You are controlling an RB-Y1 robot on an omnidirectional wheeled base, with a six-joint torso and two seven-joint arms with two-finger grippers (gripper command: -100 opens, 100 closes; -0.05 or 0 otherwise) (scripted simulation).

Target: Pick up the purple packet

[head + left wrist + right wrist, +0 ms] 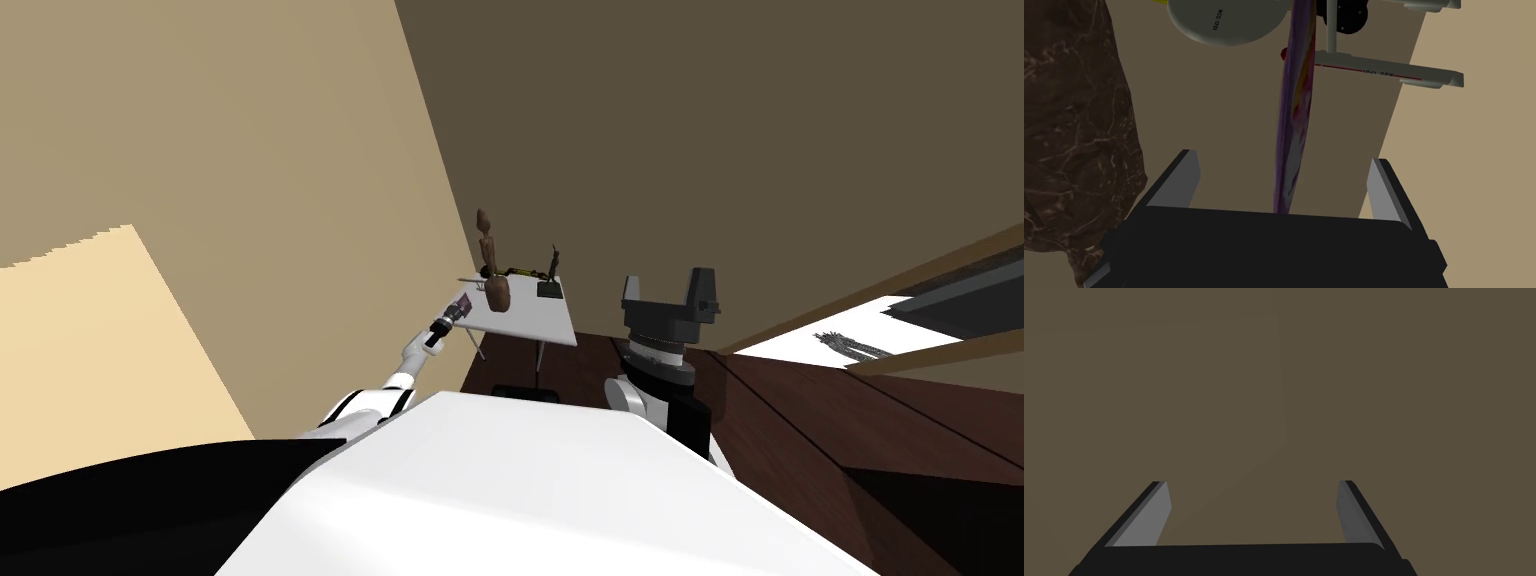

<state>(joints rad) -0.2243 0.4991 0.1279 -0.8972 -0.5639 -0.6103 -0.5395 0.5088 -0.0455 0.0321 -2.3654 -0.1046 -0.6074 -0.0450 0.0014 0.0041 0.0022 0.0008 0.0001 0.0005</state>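
I am reaching my left arm out to a small white surface (545, 322) standing in the corner of the room. The left gripper (1284, 167) is sitting at the near left edge of that surface. Its fingers (1176, 182) are standing wide open and gripping nothing.

The purple packet (1294, 110) is showing edge-on as a thin purple strip with pink and yellow print. It is running straight out from the gripper body, about midway between the two fingers and clear of both. A brown marbled object (1074, 130) is looming close beside one finger. A grey starship model (1224, 20) is standing beyond the packet.

My right gripper (670, 292) is hanging raised in front of me, well apart from the surface, with its fingers likewise open and empty.

I am judging the approach as done, with the packet lined up inside the grasp. Closing the fingers on the packet and lifting it clear of the surface are what is left.
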